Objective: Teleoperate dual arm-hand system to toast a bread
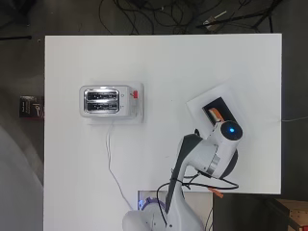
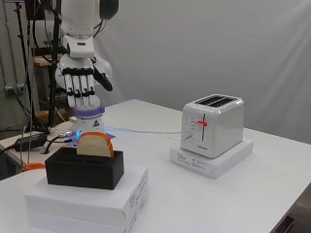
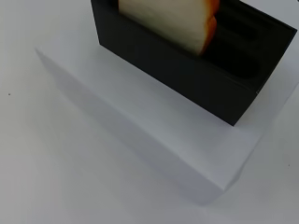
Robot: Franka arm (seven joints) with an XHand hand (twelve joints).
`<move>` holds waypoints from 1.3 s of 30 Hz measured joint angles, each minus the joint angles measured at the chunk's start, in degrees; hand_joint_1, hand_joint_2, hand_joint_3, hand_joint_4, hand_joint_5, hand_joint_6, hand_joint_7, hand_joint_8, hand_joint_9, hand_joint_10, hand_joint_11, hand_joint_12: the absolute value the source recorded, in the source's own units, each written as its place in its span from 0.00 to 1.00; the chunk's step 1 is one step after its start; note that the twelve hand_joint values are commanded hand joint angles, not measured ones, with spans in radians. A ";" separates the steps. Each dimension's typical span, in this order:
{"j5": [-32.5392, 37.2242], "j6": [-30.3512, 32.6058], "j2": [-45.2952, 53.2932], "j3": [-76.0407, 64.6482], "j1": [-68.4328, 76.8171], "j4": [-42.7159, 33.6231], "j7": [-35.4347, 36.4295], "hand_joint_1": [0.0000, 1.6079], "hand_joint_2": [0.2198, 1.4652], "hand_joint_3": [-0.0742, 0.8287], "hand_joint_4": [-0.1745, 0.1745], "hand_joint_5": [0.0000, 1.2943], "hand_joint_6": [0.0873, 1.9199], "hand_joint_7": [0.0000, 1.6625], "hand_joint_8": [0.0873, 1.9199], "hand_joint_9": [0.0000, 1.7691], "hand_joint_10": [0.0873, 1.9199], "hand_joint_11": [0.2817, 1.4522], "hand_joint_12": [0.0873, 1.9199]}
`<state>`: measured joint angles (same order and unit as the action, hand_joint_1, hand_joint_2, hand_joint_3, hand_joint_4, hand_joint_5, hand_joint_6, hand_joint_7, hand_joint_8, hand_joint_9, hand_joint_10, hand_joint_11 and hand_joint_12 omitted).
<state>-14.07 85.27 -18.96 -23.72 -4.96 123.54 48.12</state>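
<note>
Even, bright light falls from above, so the white table (image 1: pixel 163 62) nearly washes out in the overhead view and shadows stay soft and faint. Glare sits on the toaster (image 1: pixel 102 101) top (its chrome catches the lamps). In the wrist view the white box (image 3: pixel 154 140) throws a pale, blurred shadow.

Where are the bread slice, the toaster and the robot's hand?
bread slice (image 2: pixel 94 144): side view, on its pale face above the black holder.
toaster (image 2: pixel 218 127): side view, on its white side wall.
hand (image 2: pixel 80 81): side view, on its fingers, hanging above the bread.
</note>
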 joint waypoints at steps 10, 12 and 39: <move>4.16 3.53 13.52 -2.37 -1.08 -5.66 7.28 0.16 0.64 0.08 0.44 0.36 0.00 0.34 0.00 0.38 0.00 0.17 0.00; 4.66 3.90 16.22 -3.77 -0.27 -7.20 8.45 0.16 0.65 0.08 0.46 0.39 0.00 0.36 0.00 0.39 0.00 0.18 0.00; 3.46 12.61 11.64 -49.77 48.71 -7.90 17.42 0.78 0.74 0.08 0.00 0.60 0.57 0.68 0.44 0.84 0.06 0.30 0.47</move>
<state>-10.61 97.88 -7.32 -73.49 43.74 115.63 65.54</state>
